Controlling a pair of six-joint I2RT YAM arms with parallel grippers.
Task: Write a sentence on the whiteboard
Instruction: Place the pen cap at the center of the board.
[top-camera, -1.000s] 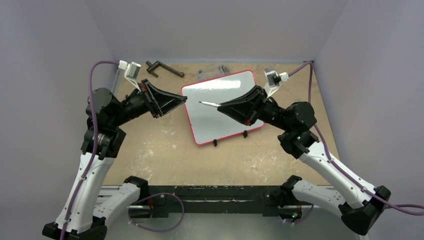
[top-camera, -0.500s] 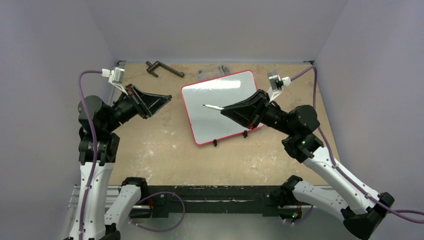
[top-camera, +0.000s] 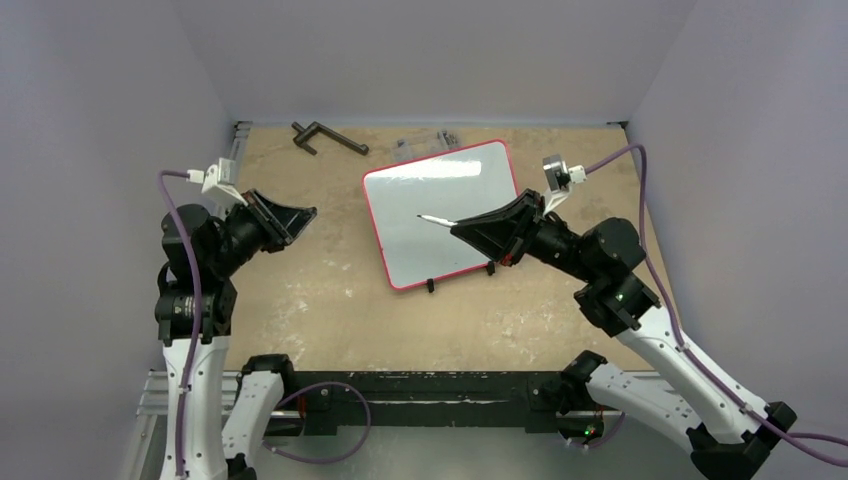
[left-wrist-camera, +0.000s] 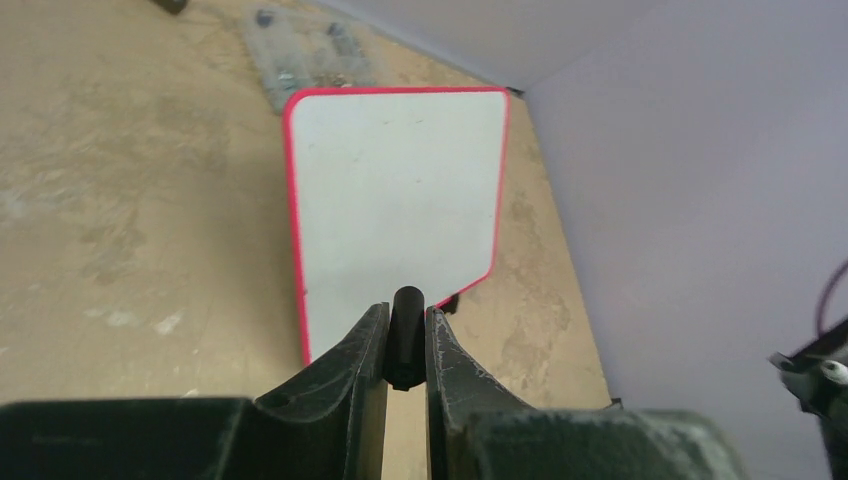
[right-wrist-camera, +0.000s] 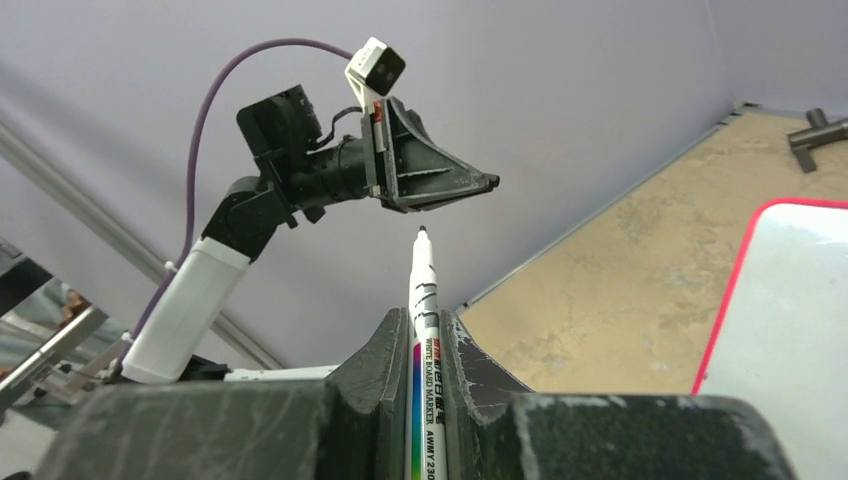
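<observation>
The left gripper (left-wrist-camera: 406, 315) has its two dark fingers pinched on a short black cylindrical cap (left-wrist-camera: 407, 345), held up over the table to the left of the board. The right gripper (right-wrist-camera: 423, 322) clamps a slim white whiteboard marker (right-wrist-camera: 421, 270), tip uncapped, over the flat white whiteboard with a red-pink frame (top-camera: 440, 190). The board lies right of centre on the worn tan tabletop (top-camera: 320, 300). Pale lilac walls (top-camera: 430, 60) enclose the table, and a dark metal bracket (top-camera: 325, 136) lies at the far edge.

Whiteboard (top-camera: 445, 215): white face, red-pink frame, black feet.
Marker (right-wrist-camera: 422, 300): white barrel, rainbow stripe, black lettering, black tip.
Cap (left-wrist-camera: 406, 335): black.
Left gripper (top-camera: 311, 211) and right gripper (top-camera: 457, 228): black.
Table (top-camera: 330, 310): tan, mottled with pale patches.
Cables (right-wrist-camera: 283, 42): purple.
</observation>
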